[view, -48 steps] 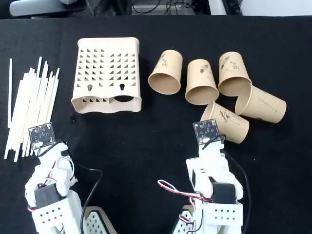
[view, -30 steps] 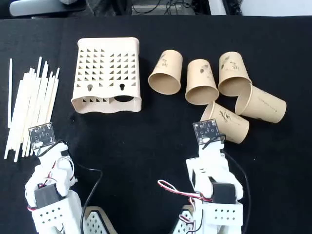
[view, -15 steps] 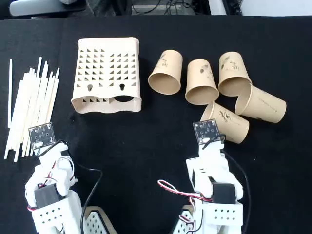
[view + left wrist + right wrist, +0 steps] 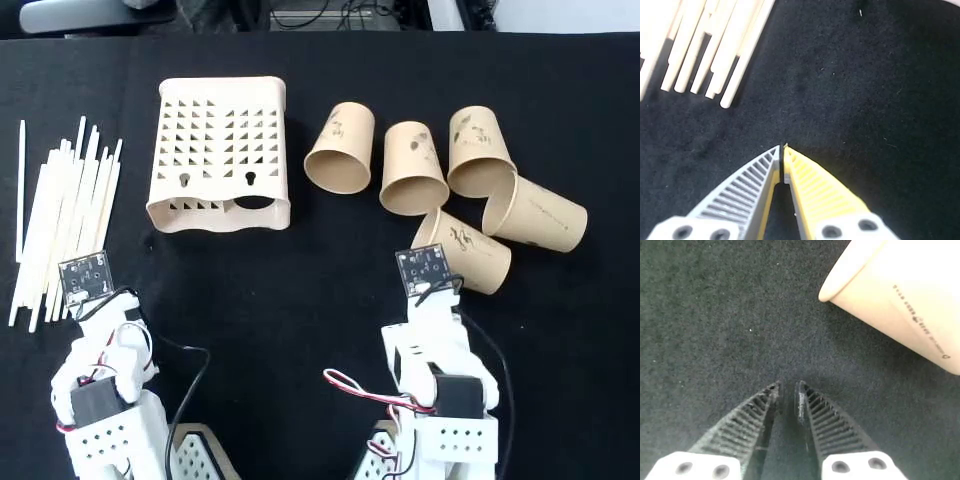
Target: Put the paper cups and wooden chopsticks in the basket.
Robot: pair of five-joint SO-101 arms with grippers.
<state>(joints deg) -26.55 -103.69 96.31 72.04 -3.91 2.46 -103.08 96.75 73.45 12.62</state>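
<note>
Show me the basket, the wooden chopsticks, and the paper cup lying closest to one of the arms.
basket (image 4: 220, 150): high view, middle of its perforated wall.
wooden chopsticks (image 4: 65, 215): high view, middle of the pile.
paper cup (image 4: 468, 252): high view, middle of its side wall.

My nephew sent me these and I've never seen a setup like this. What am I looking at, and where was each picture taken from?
Two small robot arms sit side by side at a black table. The wide picture looks down from above. In it the left arm is near a pile of wooden chopsticks, and the right arm is near five paper cups lying on their sides. A pale perforated basket lies between the two piles. The other two pictures come from a camera on each arm's wrist, looking along its pincer. The left pincer is shut beside the chopstick ends. The right pincer is shut close to one cup. Neither holds anything.
</note>
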